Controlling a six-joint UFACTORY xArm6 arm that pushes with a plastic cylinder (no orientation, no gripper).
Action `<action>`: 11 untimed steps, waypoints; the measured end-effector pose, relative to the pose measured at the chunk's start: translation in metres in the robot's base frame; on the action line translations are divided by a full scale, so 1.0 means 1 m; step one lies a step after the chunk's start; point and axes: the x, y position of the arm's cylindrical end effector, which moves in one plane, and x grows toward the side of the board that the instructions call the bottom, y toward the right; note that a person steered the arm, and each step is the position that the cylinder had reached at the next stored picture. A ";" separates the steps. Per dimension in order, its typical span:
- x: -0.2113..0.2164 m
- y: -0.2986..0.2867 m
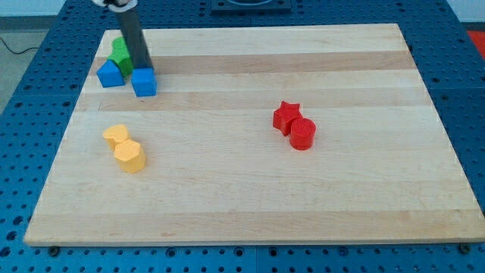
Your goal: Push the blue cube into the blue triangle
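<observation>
The blue cube (144,82) sits near the board's top left corner. The blue triangle (110,73) lies just to its left, with a small gap between them. My rod comes down from the view's top, and my tip (142,67) rests at the cube's top edge, just right of the triangle. Whether the tip touches the cube cannot be told.
Green blocks (120,51) sit behind the blue triangle, partly hidden by the rod. A yellow pair (123,148) lies at the lower left. A red star (286,115) and red cylinder (302,133) sit right of centre. The wooden board (242,205) rests on a blue pegboard table.
</observation>
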 end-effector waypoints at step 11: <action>0.057 -0.030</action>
